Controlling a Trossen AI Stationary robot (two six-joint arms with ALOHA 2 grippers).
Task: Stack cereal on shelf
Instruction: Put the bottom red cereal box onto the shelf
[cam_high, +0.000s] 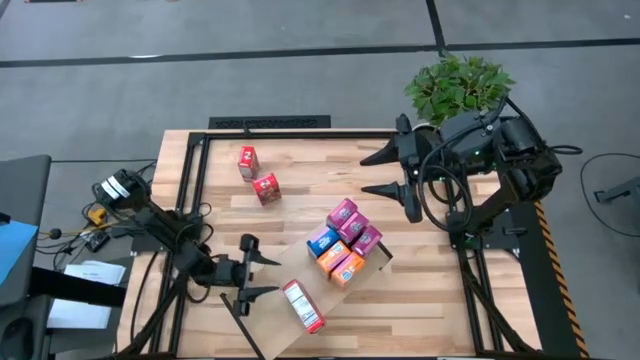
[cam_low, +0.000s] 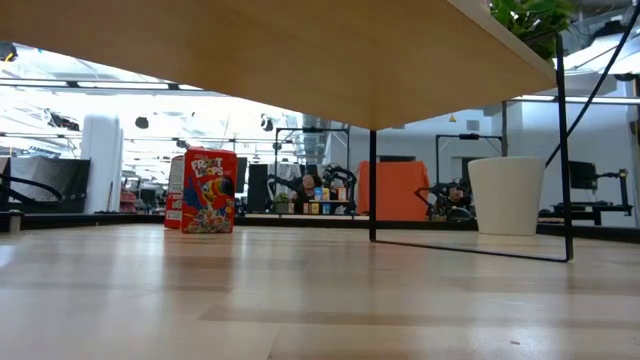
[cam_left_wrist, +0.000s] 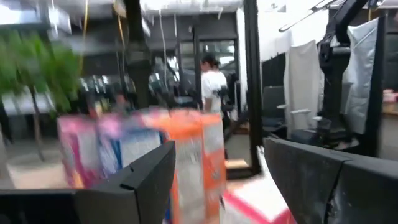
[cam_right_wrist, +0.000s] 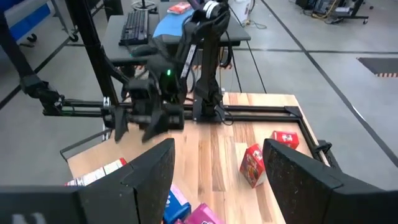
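Note:
The shelf (cam_high: 376, 264), a pale board on thin black legs (cam_low: 372, 185), stands slantwise on the table's near middle. Several pink, blue and orange cereal boxes (cam_high: 345, 240) sit bunched on it. A red-and-white box (cam_high: 303, 305) lies flat at its near end. Two red boxes (cam_high: 247, 160) (cam_high: 266, 188) stand on the tabletop at the far left; one (cam_low: 208, 190) shows in the low view. My left gripper (cam_high: 262, 277) is open, just left of the lying box, fingertips apart from it. My right gripper (cam_high: 398, 172) hangs open, high at the far right.
A leafy plant (cam_high: 458, 85) in a white pot (cam_low: 505, 195) stands at the table's far right corner, beside my right arm. A black frame (cam_high: 200, 180) borders the tabletop. Bare wood lies between the red boxes and the shelf. A person (cam_left_wrist: 213, 84) stands in the room beyond.

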